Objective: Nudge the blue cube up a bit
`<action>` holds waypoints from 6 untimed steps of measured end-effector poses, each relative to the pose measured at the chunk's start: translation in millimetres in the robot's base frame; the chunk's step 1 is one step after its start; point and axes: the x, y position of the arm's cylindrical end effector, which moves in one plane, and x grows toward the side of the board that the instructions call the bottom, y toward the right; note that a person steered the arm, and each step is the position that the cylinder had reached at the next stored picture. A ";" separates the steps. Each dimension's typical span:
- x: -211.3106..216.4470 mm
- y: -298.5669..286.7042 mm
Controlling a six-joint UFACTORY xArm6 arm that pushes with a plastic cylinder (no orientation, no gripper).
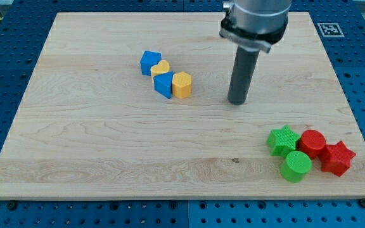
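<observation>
A blue cube (149, 62) sits on the wooden board (106, 145), left of centre near the view's top. A yellow heart (160, 69) touches its lower right. Below that, a second blue block (164, 83) sits against a yellow hexagonal block (182, 85). My tip (236, 101) rests on the board well to the right of this cluster and a little lower than the blue cube, touching no block.
At the view's lower right stands a group: a green star (282, 139), a red cylinder (312, 143), a red star (337, 158) and a green cylinder (295, 166). A marker tag (329, 29) lies at the board's top right corner.
</observation>
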 end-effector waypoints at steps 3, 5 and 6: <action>7.1 -121.0; -76.9 -158.8; -83.0 -158.8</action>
